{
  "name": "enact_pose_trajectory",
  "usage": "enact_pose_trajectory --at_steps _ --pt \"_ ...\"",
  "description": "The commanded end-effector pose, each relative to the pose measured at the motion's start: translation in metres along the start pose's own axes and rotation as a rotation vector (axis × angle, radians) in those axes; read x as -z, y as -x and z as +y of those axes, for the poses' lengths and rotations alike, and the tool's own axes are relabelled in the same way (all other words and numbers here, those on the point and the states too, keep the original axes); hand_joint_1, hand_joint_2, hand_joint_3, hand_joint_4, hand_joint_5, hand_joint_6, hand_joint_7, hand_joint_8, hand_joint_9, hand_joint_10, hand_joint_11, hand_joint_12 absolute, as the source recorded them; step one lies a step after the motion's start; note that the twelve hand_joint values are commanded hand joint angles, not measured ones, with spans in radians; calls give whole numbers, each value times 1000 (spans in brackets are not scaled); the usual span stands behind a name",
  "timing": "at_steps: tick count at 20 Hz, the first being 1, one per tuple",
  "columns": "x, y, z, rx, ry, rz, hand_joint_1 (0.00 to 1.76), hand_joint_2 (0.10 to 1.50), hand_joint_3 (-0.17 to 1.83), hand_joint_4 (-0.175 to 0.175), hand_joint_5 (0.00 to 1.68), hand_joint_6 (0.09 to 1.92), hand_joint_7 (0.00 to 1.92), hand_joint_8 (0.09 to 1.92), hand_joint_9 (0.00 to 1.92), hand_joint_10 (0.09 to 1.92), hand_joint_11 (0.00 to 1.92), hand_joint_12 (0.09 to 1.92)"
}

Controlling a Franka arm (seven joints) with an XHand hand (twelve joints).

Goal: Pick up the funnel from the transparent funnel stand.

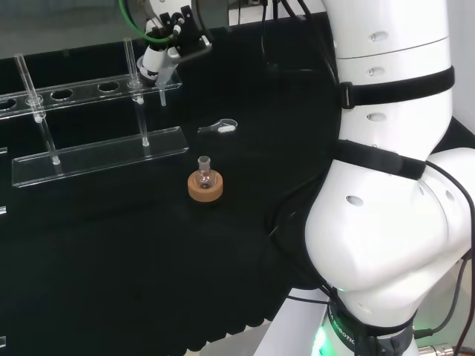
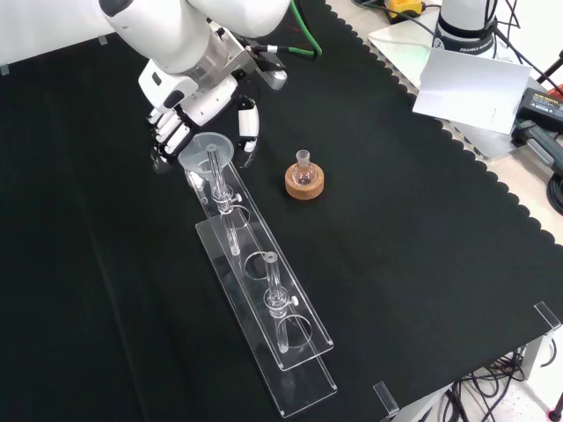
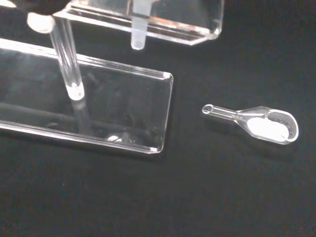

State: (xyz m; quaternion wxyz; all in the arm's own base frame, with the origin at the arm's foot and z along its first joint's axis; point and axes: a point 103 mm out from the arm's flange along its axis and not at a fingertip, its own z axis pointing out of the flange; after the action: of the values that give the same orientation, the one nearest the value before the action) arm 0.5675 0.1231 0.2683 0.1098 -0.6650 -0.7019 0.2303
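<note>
The clear funnel (image 2: 208, 148) sits in the end hole of the transparent funnel stand (image 2: 264, 290), at the stand's far end in the front view. Its stem (image 3: 138, 30) pokes down through the upper shelf (image 3: 163, 19), above the base plate (image 3: 108, 113). My hand (image 2: 195, 104) reaches down over it. The open fingers (image 2: 167, 134) are on one side of the funnel's rim and the thumb (image 2: 248, 125) on the other, with a gap between thumb and rim. In the head view my hand (image 1: 169, 38) hangs over the right end of the stand (image 1: 96, 157).
A small round flask on a cork ring (image 2: 305, 178) stands right of the stand in the front view and in front of it in the head view (image 1: 205, 184). A small glass scoop (image 3: 269, 126) with white powder lies on the cloth by the stand's end (image 1: 220, 127). Two upright posts (image 2: 274, 281) rise from the stand.
</note>
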Motion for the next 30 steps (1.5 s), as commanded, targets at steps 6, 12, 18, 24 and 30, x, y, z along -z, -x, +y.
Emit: enact_pose_trajectory --at_steps 6,12,18,24,30 --pt "-3 6 2 9 -6 -3 699 698 437 19 216 87 132 622 360 657 136 1383" --pt "-2 1 1 16 29 -15 707 686 472 10 300 87 284 655 514 628 169 1370" --pt "2 0 -4 -19 118 -52 725 698 497 -5 694 198 560 656 693 555 257 1333" --pt "16 2 -19 -46 260 -74 805 737 509 7 944 618 767 637 850 484 398 1288" --pt "48 6 -44 -56 317 -104 869 743 528 4 1005 659 816 646 938 453 534 1218"
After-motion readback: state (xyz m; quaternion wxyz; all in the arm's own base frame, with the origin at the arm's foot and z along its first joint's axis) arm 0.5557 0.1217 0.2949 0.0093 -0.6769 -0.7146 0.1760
